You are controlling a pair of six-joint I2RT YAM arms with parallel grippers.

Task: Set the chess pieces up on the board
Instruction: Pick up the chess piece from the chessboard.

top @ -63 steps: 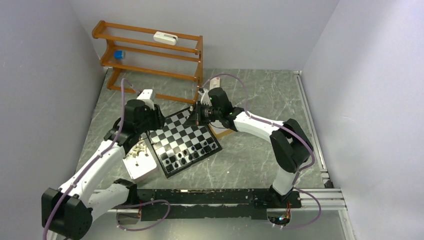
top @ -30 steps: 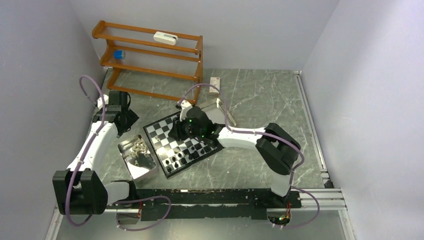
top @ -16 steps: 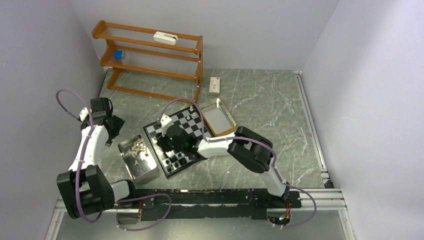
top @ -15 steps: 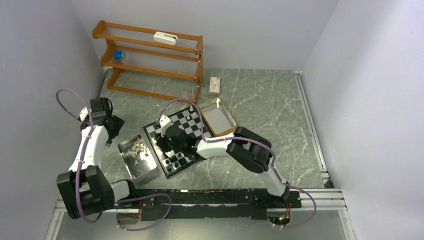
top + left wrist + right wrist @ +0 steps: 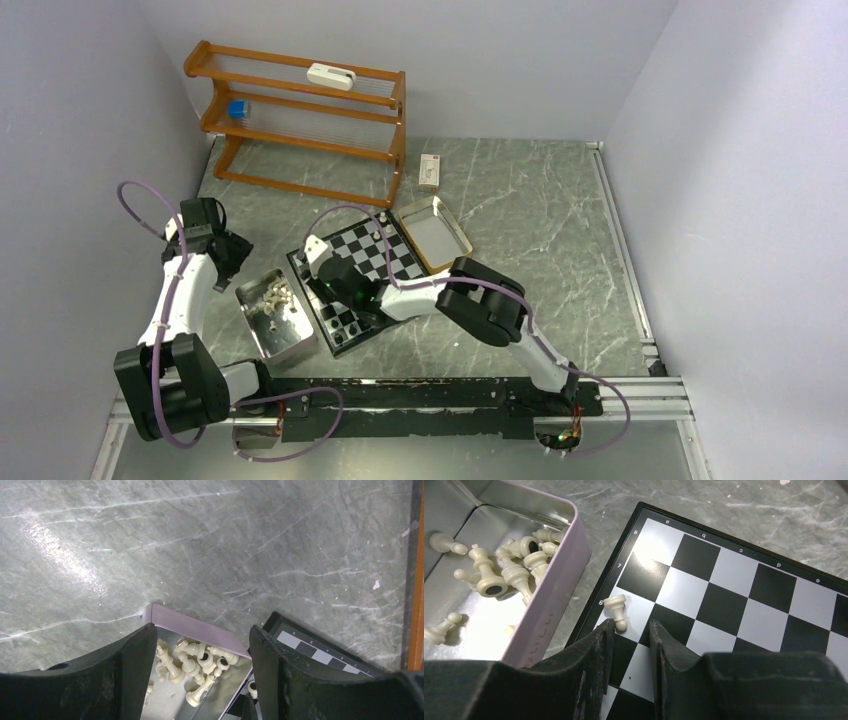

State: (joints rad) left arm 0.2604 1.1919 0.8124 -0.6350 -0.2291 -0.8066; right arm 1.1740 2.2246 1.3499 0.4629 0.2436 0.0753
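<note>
Along the black border of the board (image 5: 744, 575) the rank numbers 8, 7 and 6 read clearly down one side, and the file letters a to e run along the adjoining side, upside down in the right wrist view. The lilac-tinted wall of the tray (image 5: 555, 611) beside it bears faint embossed writing that cannot be read, and the print on the small box (image 5: 430, 170) by the right end of the wooden rack (image 5: 300, 115) is too small to tell. The board lies turned cornerwise in the middle of the worktop (image 5: 540, 220); its left edge is just beside that tray, with only a thin strip of grey marble between, and its far-right edge is close to a second tray (image 5: 433, 232). A cream pawn (image 5: 617, 609) lies on its side on the board by the 6, just ahead of the right claw (image 5: 630, 627), whose jaws stand slightly apart with nothing between them. More cream pieces (image 5: 506, 567) lie heaped in the first tray. The left claw (image 5: 202, 630) hangs over bare worktop just off that tray's far corner, jaws spread wide and holding nothing. The rack stands along the far-left edge, and the broadest open stretch of worktop runs from the board's right side to the metal rail (image 5: 620, 240) at the right edge
</note>
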